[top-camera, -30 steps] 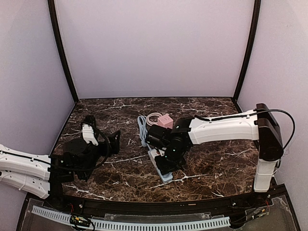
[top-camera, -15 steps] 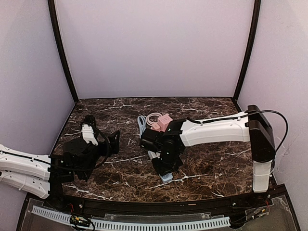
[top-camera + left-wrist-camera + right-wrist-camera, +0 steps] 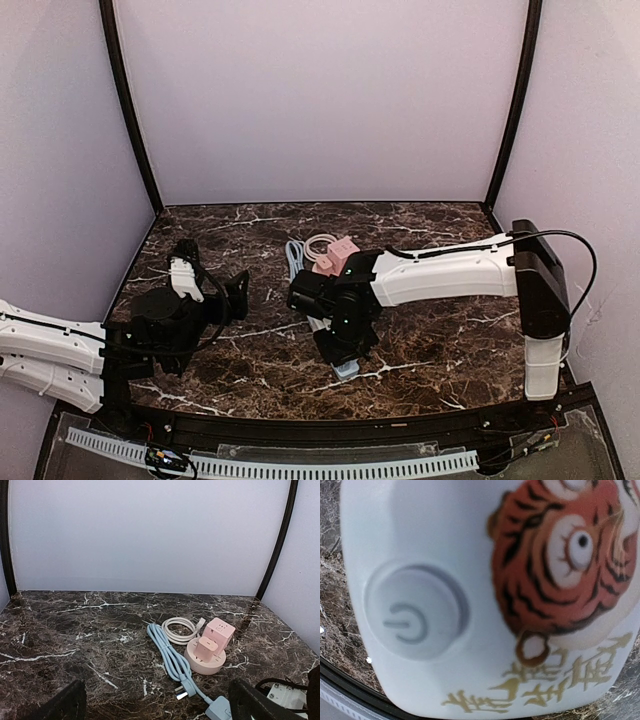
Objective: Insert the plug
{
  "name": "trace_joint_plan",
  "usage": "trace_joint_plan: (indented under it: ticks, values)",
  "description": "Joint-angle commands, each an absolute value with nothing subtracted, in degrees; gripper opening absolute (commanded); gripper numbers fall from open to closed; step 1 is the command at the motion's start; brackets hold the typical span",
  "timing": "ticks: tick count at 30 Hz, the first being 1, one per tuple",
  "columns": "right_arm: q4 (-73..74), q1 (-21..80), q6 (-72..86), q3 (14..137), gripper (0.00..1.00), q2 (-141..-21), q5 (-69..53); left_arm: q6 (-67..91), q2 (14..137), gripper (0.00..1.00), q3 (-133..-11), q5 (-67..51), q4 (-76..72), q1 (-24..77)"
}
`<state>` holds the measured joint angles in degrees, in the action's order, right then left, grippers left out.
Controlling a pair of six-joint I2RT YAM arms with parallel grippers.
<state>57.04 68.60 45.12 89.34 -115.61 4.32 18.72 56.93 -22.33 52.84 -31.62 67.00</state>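
power strip (image 3: 470, 580), close under right gripper (image 3: 343, 342)

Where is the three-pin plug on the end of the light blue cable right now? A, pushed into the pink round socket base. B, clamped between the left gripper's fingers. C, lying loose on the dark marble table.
C: the three-pin plug lies flat on the dark marble table with its pins bare, beside the pink round socket base rather than in it.
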Motion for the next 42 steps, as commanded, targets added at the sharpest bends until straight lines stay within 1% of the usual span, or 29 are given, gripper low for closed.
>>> trace_joint_plan:
  ticks: [1,2,5,7,10,13,18,20,22,24,27,29,35,39,41,42]
  values:
    - [56.8,68.7,45.7,85.9,0.00,-119.5,6.6,18.1,56.2,0.99,-21.4,53.6,-32.4,66.7]
    - [56.4,68.8,45.4,86.1,0.00,-119.0,6.5,18.0,56.2,0.99,-21.4,53.7,-32.5,66.7]
    - [55.7,69.3,44.8,87.2,0.20,-117.2,7.0,17.9,56.5,0.99,-21.5,53.7,-32.5,66.7]
    - [55.2,69.3,44.6,87.7,0.35,-115.9,7.2,17.8,56.5,0.99,-21.6,53.7,-32.5,66.7]
    - [54.6,69.3,44.2,88.5,0.47,-114.1,7.5,17.8,56.6,0.99,-21.6,53.7,-32.3,66.7]
    - [55.1,69.3,44.1,89.9,0.56,-112.9,8.6,17.8,56.6,0.99,-21.7,53.8,-32.1,66.7]
    - [55.7,69.3,44.0,91.4,0.68,-109.6,10.4,17.8,56.4,0.99,-21.7,53.7,-32.0,66.7]
    - [55.6,69.3,44.1,91.2,0.75,-107.4,11.9,17.7,56.2,0.99,-21.7,53.8,-31.9,66.7]
    - [55.1,69.3,44.2,90.1,0.79,-105.0,14.2,17.5,56.0,0.99,-21.7,54.0,-31.5,66.7]
    - [54.3,69.2,44.3,88.5,0.88,-102.5,17.6,17.3,56.0,0.99,-21.8,54.3,-31.5,66.7]
    - [50.8,68.7,43.3,84.7,0.96,-98.7,22.5,16.5,56.4,0.99,-21.8,54.7,-32.0,66.7]
    - [46.1,68.6,42.5,80.7,0.98,-95.4,25.6,15.7,56.9,0.99,-21.9,55.1,-32.3,66.7]
    - [32.9,64.7,39.6,65.6,0.99,-84.1,32.5,12.1,57.9,0.99,-22.3,59.0,-33.6,66.6]
    - [21.8,61.1,36.0,55.2,0.99,-74.1,35.8,10.0,58.7,0.99,-23.3,59.9,-34.6,65.9]
    - [15.5,59.5,33.4,50.5,0.99,-69.7,37.1,9.4,59.0,0.99,-24.7,60.5,-32.9,65.1]
    - [14.2,58.9,34.1,48.9,0.99,-68.0,39.6,8.4,59.1,0.99,-25.1,61.6,-31.7,64.5]
